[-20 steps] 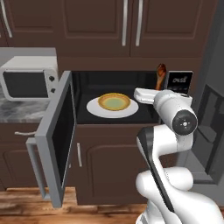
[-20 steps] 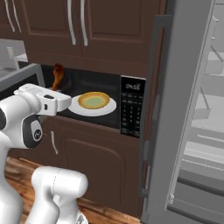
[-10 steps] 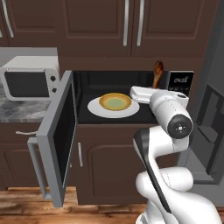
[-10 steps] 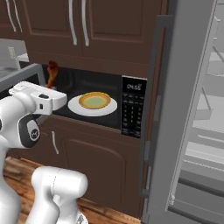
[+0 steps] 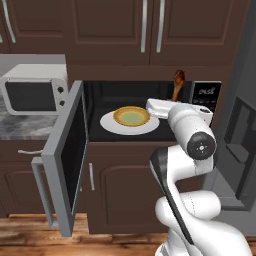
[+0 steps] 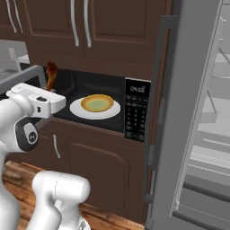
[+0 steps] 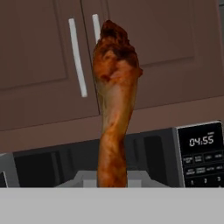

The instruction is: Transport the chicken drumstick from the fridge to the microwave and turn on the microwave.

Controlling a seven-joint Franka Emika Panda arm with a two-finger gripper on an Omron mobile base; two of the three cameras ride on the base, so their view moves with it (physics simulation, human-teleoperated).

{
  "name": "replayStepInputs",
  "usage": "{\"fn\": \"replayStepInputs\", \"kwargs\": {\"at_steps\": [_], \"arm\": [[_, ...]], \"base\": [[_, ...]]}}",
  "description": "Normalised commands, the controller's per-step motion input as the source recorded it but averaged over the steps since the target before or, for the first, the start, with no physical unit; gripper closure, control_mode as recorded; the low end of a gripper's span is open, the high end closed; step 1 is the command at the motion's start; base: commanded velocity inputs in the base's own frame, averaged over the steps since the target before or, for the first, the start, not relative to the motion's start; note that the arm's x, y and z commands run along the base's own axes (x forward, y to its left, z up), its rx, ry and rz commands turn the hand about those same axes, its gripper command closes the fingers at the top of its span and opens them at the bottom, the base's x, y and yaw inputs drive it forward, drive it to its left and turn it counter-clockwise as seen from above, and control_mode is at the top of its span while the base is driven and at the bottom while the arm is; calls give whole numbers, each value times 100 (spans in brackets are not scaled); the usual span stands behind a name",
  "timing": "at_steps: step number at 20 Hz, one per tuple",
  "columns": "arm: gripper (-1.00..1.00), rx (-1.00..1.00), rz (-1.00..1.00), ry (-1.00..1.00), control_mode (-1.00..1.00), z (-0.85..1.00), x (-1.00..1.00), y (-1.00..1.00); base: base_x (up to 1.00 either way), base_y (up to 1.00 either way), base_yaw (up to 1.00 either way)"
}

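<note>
The chicken drumstick (image 7: 114, 109) is golden-brown and stands upright, thick end up, with my gripper (image 5: 175, 100) shut on its thin lower end. It rises above my white hand in front of the right part of the microwave (image 5: 206, 95) opening, also the drumstick (image 5: 178, 85) (image 6: 50, 76). The microwave's door (image 5: 65, 155) hangs wide open to the left. Its keypad (image 6: 136, 110) shows 04:55. Inside lies a white plate (image 5: 107, 122) carrying a round yellow dish (image 5: 131, 116). The grey fridge (image 6: 197, 112) stands open at the right, its shelves showing.
A white countertop oven (image 5: 32, 92) with knobs sits on the marble counter (image 5: 20, 127) to the left of the open door. Dark wood cabinets with metal handles (image 7: 77, 57) run above and below the microwave. The fridge door edge (image 6: 157, 117) stands close beside the keypad.
My hand with the drumstick has drifted slightly to the left in front of the microwave opening. The grip, the door and the plate are as before.
</note>
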Motion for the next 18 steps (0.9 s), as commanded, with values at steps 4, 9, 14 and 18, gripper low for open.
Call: {"fn": "replayStepInputs", "kwargs": {"at_steps": [4,9,14,18], "arm": [[100,-1,0,0,-100,-38,-15,0],[100,-1,0,-1,-100,-48,-26,0],[100,-2,0,-7,-100,-57,-48,0],[100,0,0,-5,-100,-67,-21,-7]], "base": [[0,0,0],[0,0,0],[0,0,0],[0,0,0]]}}
